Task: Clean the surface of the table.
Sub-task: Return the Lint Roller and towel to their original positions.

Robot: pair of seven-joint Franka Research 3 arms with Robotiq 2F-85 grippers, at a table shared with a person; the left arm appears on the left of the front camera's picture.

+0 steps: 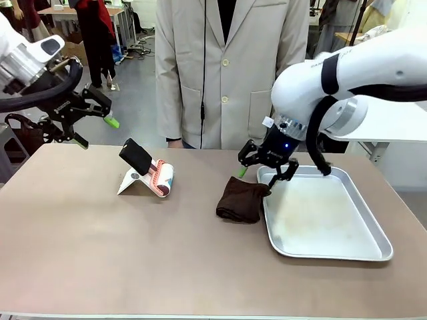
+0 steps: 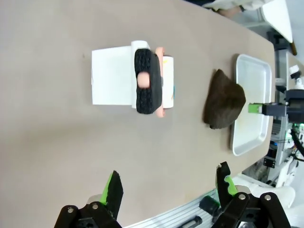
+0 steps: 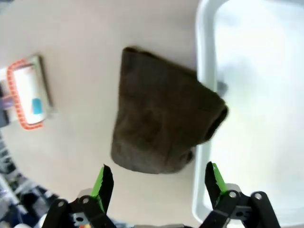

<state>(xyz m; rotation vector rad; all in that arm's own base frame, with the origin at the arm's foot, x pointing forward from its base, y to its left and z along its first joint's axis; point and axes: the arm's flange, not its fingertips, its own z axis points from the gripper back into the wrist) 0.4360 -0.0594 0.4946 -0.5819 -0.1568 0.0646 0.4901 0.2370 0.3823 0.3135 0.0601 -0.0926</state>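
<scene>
Table (image 1: 133,253) lies below both open jaws.

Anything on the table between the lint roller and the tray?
Only the brown cloth, its right edge overlapping the tray rim; left of it, toward the roller, bare table. Front view.

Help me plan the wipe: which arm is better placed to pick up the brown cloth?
Right. Its open gripper hangs just above the brown cloth by the tray; the left gripper is raised at the far-left edge.

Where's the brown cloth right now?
In the front view, the brown cloth lies right of centre on the table, against the metal tray's left rim.
</scene>
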